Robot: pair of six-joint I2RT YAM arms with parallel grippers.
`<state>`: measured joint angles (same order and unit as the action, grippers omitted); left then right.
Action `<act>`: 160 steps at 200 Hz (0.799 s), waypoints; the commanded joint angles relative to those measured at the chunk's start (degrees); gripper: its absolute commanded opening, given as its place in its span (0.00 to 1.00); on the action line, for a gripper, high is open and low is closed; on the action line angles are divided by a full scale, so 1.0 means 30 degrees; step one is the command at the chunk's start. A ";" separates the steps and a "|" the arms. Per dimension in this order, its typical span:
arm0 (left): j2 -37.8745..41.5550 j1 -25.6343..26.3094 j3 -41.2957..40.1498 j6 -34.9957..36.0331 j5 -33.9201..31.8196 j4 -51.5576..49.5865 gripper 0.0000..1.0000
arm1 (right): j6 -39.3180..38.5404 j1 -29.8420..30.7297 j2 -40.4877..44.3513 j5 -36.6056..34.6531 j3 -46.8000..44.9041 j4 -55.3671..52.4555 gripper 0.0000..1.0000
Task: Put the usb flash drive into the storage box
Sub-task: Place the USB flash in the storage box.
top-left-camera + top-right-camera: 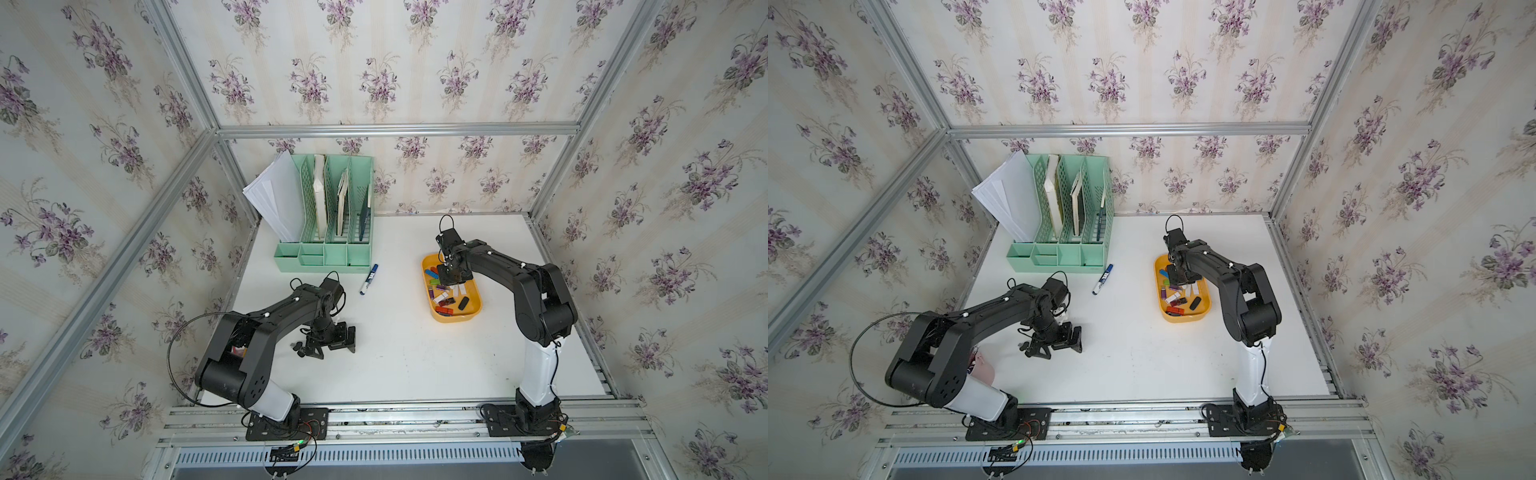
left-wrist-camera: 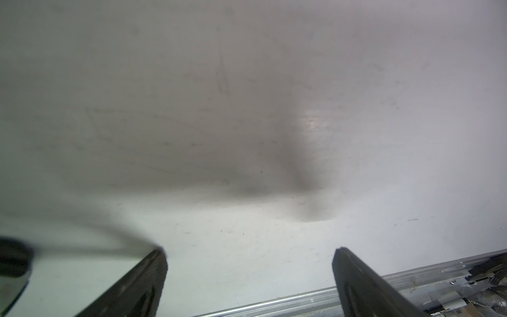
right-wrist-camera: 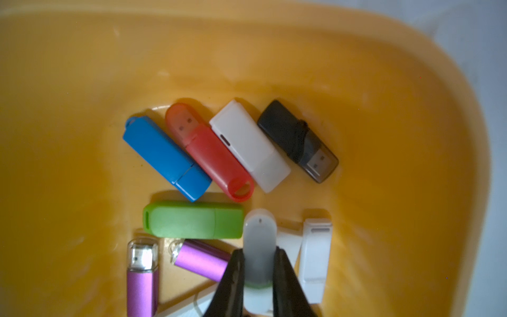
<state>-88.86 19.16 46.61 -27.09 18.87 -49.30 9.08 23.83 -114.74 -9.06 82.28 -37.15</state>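
Black fingers point(image 3: 233, 277) of the right gripper point(image 3: 258, 250) fill the near edge of the wrist view, pressed in on the usb flash drive point(image 3: 259, 233): frosted white body, green at the gripped end.
- Long axis runs straight out along the fingers, with the rounded tip poking past them.
- Drive sits between the jaws and over the storage box point(image 3: 82, 82), with orange floor beneath the pincer.
- I can't tell whether it hangs clear of the pale drives point(image 3: 315, 247) just beside and under it.

Ahead of the fingertips a green drive point(image 3: 192, 219) lies crosswise. Beyond it is a slanted row of four drives point(image 3: 216, 159). Two purple drives point(image 3: 201, 259) lie close alongside one finger.

My read: the carry looks finished and only the release is left. The jaws need only spread and the drop is straight down. It may land on the pile rather than the floor, which I judge harmless.

Left gripper point(image 2: 250, 250) is spread wide and holds nothing. It sits low over the table point(image 1: 415, 353), well apart from the box, so the right arm is far nearer. Marker point(image 1: 368, 279) and file organizer point(image 1: 324, 253) lie off toward the left arm's side, uninvolved.
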 commanded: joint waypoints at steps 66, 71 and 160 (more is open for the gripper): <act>-0.0191 0.0001 -0.0156 0.0242 -0.0066 0.0211 0.99 | -0.0126 -0.0098 -0.0397 -0.0261 -0.0116 0.0131 0.16; -0.0190 -0.0014 -0.0156 0.0242 -0.0052 0.0205 0.99 | -0.0127 -0.0134 -0.0397 -0.0189 -0.0172 0.0178 0.16; -0.0175 0.0001 -0.0209 0.0212 -0.0080 0.0240 0.99 | -0.0303 -0.0134 -0.0573 0.0438 -0.0271 0.0249 0.15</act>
<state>-88.88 19.16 46.59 -27.09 18.85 -49.30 8.78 23.40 -115.94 -9.32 81.54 -36.16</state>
